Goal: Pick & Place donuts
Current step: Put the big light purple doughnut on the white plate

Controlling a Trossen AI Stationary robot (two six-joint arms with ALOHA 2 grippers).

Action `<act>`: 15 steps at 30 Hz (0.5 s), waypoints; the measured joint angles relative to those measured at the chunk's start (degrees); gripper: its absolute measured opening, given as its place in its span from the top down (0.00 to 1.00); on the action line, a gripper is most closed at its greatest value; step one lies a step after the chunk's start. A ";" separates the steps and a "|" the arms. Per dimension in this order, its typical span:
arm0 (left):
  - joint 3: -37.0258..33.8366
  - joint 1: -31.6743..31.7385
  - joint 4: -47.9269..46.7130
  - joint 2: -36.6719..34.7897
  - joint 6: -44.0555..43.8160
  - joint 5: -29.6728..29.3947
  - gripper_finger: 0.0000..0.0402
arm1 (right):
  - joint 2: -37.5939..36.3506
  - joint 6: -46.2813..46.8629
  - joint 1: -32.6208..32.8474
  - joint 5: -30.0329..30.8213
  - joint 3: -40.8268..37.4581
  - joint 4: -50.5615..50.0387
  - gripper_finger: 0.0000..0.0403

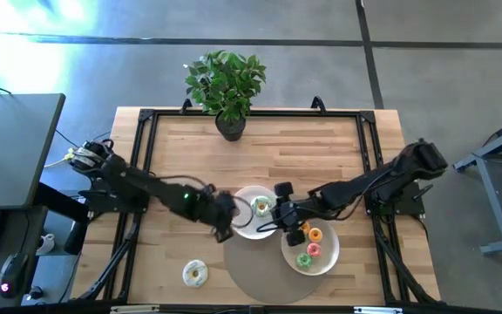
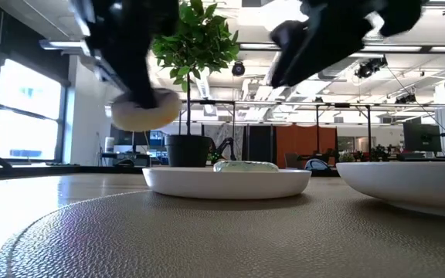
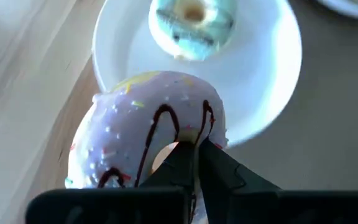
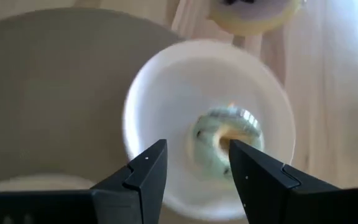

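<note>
My left gripper is shut on a lilac-white iced donut with dark drizzle and sprinkles, held just off the left rim of a white plate. On that plate lies a pale green donut. My right gripper hovers open above this plate and touches nothing. A second white plate, to the right, carries two orange donuts, a green one and a pink one. One cream donut lies flat on the wood near the table's near edge. My left gripper pinches the iced donut's ring beside its hole, between the two fingers, coming from above and slanting down. The low view shows the donut lifted clear of the table, hanging under the fingers.
A round grey mat lies under both plates at the table's near middle. A potted plant stands at the far edge. Bare wood stretches across the far half and the near-left corner. The two grippers are close together over the first plate.
</note>
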 joint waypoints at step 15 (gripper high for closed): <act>-1.81 14.45 14.77 7.90 14.62 15.33 0.97 | -6.74 8.49 1.94 -4.27 0.00 -12.71 0.58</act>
